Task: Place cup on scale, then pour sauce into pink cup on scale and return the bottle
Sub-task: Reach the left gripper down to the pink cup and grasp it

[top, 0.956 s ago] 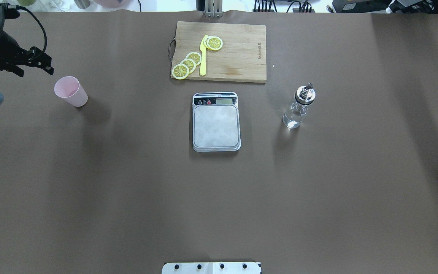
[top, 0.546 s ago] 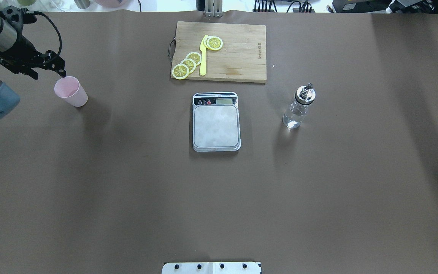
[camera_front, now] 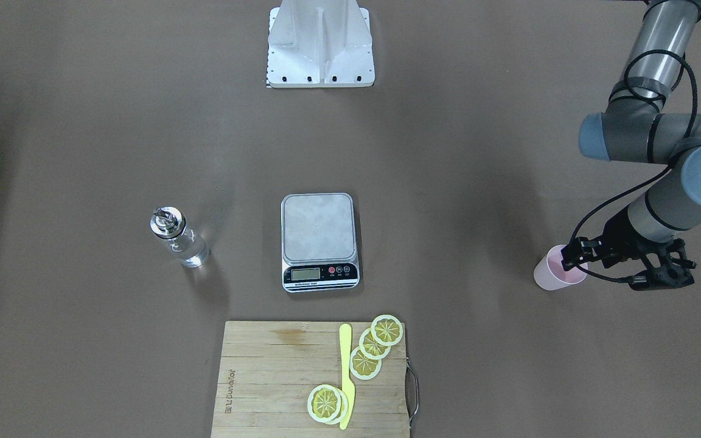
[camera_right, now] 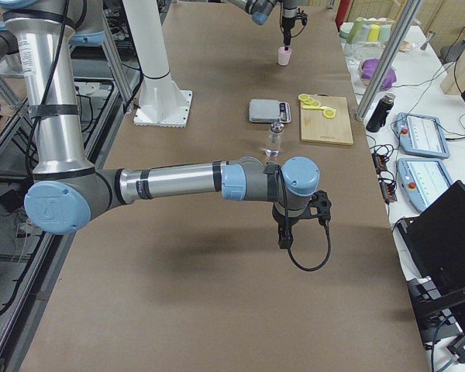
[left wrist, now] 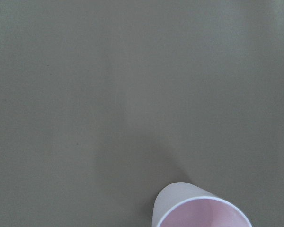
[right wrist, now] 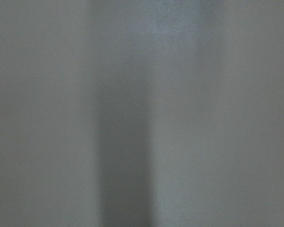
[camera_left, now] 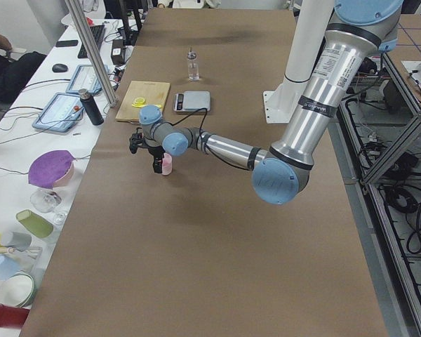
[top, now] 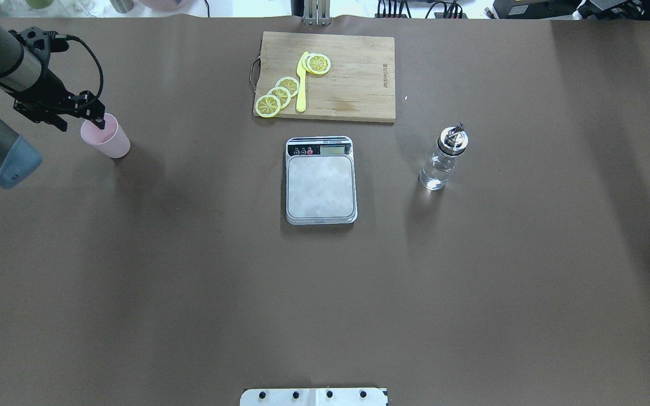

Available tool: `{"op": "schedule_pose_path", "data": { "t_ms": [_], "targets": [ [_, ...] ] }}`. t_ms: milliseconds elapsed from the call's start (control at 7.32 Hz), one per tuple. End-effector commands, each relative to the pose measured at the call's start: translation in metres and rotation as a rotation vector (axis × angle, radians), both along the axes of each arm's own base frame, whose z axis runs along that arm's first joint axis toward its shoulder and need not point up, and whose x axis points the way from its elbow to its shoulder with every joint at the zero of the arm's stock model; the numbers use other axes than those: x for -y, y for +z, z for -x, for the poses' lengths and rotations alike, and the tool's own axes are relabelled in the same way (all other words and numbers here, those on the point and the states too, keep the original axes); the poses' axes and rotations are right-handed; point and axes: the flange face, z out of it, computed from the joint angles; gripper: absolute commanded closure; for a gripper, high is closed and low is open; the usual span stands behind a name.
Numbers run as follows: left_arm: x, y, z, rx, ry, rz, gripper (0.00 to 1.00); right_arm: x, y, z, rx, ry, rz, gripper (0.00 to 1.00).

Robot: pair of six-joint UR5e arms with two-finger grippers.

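Observation:
The pale pink cup [top: 108, 138] stands upright at the table's left and also shows in the front view [camera_front: 552, 277]. My left gripper [top: 98, 118] points down over the cup's left rim, jaws apparently open, holding nothing. The left wrist view shows only the cup's rim [left wrist: 199, 213] at its bottom edge. The scale [top: 320, 186] lies bare at the centre. The glass bottle [top: 441, 163], with clear liquid and a metal pourer, stands to the scale's right. My right gripper [camera_right: 284, 242] shows only in the right side view, well above the table and empty, so I cannot tell whether it is open or closed.
A wooden cutting board [top: 353, 79] with lemon slices [top: 280, 95] and a yellow knife [top: 302, 84] lies just behind the scale. The robot's base plate [top: 313, 397] is at the near edge. The brown mat [top: 189, 293] covers the table.
My left arm has come down, bringing the gripper closer to the cup's rim. The cup, scale and bottle have not moved.

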Motion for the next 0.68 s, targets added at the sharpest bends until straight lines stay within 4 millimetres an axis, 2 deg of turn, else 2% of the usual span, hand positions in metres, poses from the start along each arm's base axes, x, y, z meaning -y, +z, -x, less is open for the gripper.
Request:
{"op": "schedule_pose_path", "data": {
  "t_ms": [0, 137, 273, 546],
  "targets": [
    [-0.002, 0.002, -0.002, 0.001, 0.004, 0.003, 0.68, 0.000, -0.001, 0.000, 0.000, 0.000, -0.001, 0.00],
    [-0.002, 0.004, -0.003, 0.004, 0.004, 0.006, 0.93, 0.000, -0.001, 0.000, 0.000, 0.000, -0.001, 0.00],
    [-0.002, 0.005, -0.003, 0.006, 0.004, 0.009, 1.00, 0.000, -0.002, 0.000, 0.002, 0.000, -0.002, 0.00],
    [-0.001, -0.005, -0.003, -0.002, 0.000, 0.006, 1.00, 0.000, -0.006, 0.000, 0.000, 0.000, -0.010, 0.00]
  ]
}}
